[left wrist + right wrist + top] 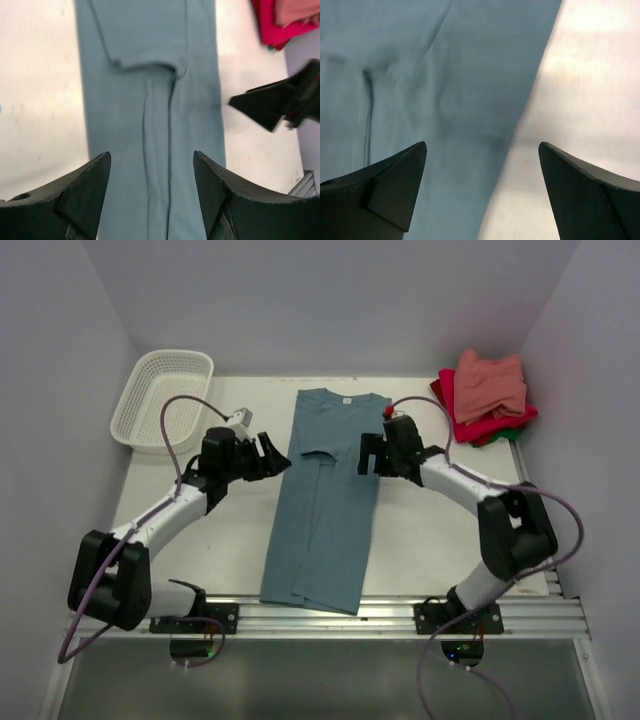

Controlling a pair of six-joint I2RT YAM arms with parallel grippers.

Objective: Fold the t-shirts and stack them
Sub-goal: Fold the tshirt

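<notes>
A dusty teal-blue t-shirt [325, 510] lies flat in the middle of the table, folded lengthwise into a long narrow strip with its collar at the far end. My left gripper [272, 457] hovers open at the strip's left edge. In the left wrist view the shirt [150, 100] runs between the spread fingers of that gripper [151, 155], which hold nothing. My right gripper [368, 455] stands open over the right edge. Its wrist view shows the shirt's edge [420, 75] between its wide-apart fingers [482, 145]. A salmon-pink shirt [490, 383] tops folded red [495, 425] and green [510, 435] ones at the back right.
A white mesh basket [160, 400] stands at the back left corner. White walls close the table on three sides. A metal rail [400, 615] with the arm bases runs along the near edge. The right gripper's finger [280, 105] shows in the left wrist view.
</notes>
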